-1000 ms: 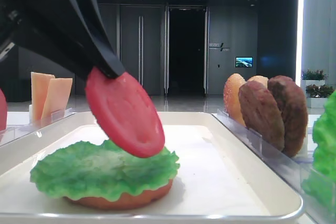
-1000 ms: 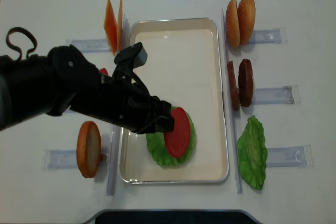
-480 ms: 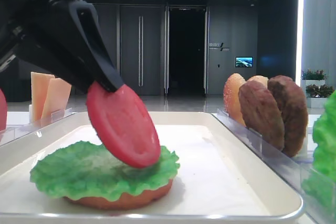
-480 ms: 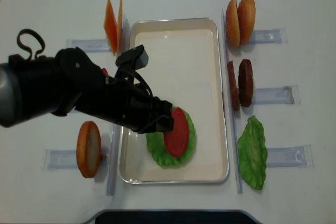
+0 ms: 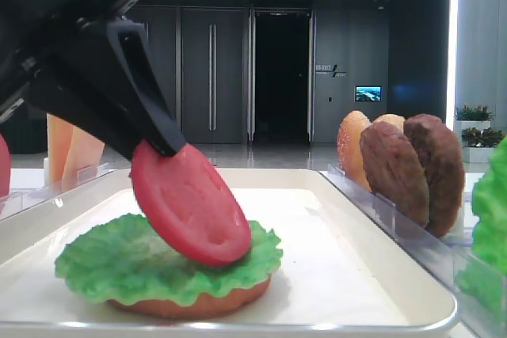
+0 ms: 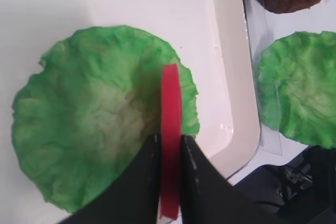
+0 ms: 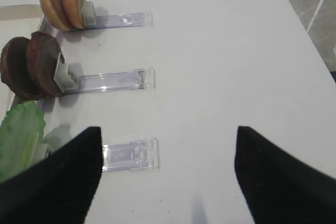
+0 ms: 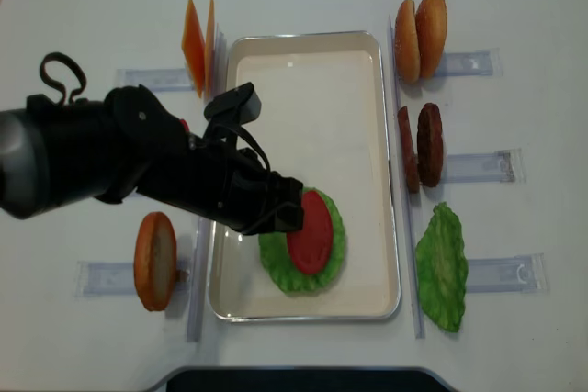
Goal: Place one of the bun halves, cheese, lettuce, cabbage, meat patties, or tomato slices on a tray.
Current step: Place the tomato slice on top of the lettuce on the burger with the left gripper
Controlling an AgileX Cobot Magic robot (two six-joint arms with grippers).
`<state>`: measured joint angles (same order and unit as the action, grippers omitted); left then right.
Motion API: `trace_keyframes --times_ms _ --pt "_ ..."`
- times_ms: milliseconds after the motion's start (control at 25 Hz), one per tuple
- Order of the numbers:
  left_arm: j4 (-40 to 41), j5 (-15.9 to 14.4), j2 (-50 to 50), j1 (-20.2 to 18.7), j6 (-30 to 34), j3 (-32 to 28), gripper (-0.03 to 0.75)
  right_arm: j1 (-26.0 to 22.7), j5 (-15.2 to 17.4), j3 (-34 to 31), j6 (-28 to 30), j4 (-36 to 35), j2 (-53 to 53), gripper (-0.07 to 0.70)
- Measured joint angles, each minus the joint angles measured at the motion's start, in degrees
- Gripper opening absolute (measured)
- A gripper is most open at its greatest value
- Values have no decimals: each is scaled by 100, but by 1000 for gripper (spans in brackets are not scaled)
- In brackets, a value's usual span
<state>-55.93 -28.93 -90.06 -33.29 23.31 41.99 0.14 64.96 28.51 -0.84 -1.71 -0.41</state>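
Left wrist view is showing the left gripper [image 6: 169, 157] pinching a tomato slice [image 6: 170, 129] by its edge, the slice standing on its rim over the lettuce [image 6: 100, 114] that is lying on a bun half [image 5: 190, 305] in the tray [image 8: 363, 135]. From the low exterior view the slice [image 5: 187, 202] is leaning steeply, its lower edge resting on or just above the green leaf; contact cannot be told for certain. The placing step appears to be nearing its end: the slice is reaching the stack near the tray's front end, about midway between its long edges.

The next move seems to be calling for the slice to be tipped flat onto the lettuce and the jaws to part, with care that the leaf is not dragged along.

Room is looking generous: the far half of the tray is lying bare, and the tray's raised rim is standing between the stack and the racks. Meat patties [image 8: 421, 146] and bun halves [image 8: 421, 36] are standing in racks beyond the tray's right edge, cheese [image 8: 197, 43] beyond its far left corner, all well apart from the arm. The right gripper [image 7: 167, 177] is hanging spread wide over bare tabletop, holding nothing.
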Motion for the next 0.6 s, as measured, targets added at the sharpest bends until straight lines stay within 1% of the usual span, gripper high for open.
trace_keyframes --times_ms 320,400,480,600 --pt "88 0 -36 0 -7 0 62 0 0 0 0 0 0 528" --pt "188 0 -36 0 -25 0 74 0 0 0 0 0 0 528" --pt "363 -5 -36 0 -118 0 116 0 0 0 0 0 0 528" --pt "735 -5 -36 0 -398 0 225 0 0 0 0 0 0 528"
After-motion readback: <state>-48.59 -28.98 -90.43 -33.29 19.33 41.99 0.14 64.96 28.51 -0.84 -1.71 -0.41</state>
